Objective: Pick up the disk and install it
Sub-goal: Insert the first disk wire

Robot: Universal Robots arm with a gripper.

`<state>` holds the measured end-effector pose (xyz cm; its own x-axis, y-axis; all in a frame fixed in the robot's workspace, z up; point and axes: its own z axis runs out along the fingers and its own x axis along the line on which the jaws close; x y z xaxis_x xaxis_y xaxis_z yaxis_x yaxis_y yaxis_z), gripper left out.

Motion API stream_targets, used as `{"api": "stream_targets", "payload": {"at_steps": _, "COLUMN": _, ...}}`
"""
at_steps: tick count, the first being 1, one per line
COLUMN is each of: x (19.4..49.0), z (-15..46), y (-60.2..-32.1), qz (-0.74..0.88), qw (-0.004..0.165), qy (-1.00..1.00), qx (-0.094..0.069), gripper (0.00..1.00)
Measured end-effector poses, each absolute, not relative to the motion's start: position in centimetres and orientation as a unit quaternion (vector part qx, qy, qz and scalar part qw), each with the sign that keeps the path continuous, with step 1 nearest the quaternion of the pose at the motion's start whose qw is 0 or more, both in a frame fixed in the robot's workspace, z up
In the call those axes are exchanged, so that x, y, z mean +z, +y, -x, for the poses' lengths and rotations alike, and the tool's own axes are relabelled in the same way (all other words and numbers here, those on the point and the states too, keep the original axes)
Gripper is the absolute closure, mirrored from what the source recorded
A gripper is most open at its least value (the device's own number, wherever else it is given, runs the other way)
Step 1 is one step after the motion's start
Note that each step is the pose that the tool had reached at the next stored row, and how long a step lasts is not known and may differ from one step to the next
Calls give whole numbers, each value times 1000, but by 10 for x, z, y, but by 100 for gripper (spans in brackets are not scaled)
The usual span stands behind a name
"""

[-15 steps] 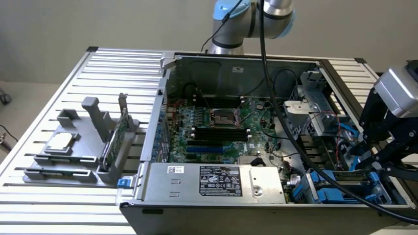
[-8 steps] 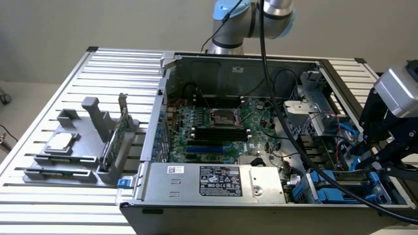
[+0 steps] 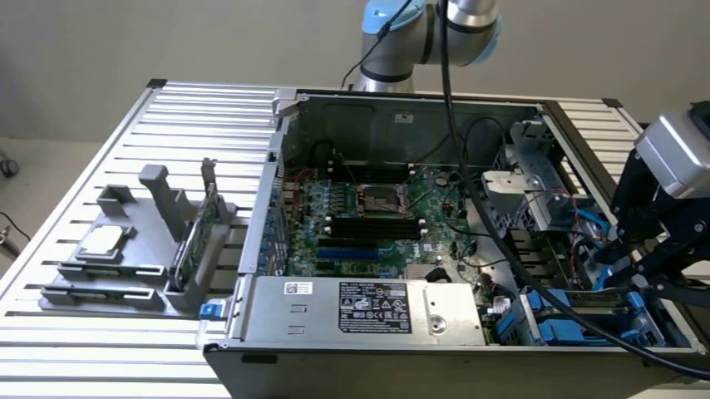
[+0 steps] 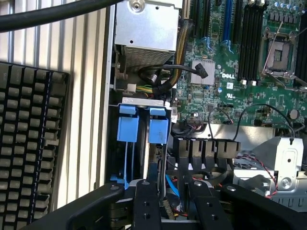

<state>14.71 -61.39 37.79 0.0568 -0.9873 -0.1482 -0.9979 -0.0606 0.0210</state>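
Note:
Two blue disk carriers stand side by side in the drive bay at the corner of the open computer case point(image 3: 291, 150). The disk point(image 4: 158, 130) in line with my gripper sits edge-on in its slot, its thin metal edge running toward my fingers; the second carrier point(image 4: 128, 127) is beside it. In the exterior view the blue carriers point(image 3: 551, 316) show low at the right. My gripper point(image 4: 173, 203) hangs just over this bay, its black fingers point(image 4: 146, 203) apart, with the disk's edge near one finger and not visibly clamped. From outside, the gripper point(image 3: 654, 266) hovers above the case's right side.
The silver power supply point(image 3: 367, 306) lies next to the bay, with cable bundles point(image 4: 165, 76) and the motherboard point(image 3: 367, 208) beyond. A grey fixture point(image 3: 133, 249) on the slatted table holds a small silver chip point(image 3: 102, 243) and a green card point(image 3: 191, 237). A black keyboard point(image 4: 29, 143) lies outside the case wall.

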Motion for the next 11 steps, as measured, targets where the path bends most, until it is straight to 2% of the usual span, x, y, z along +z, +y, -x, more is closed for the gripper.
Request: {"api": "stream_targets", "payload": {"at_steps": 11, "x": 378, "z": -147, "y": -614, "qz": 666, "qw": 48, "qy": 743, "qx": 57, "gripper": 69}}
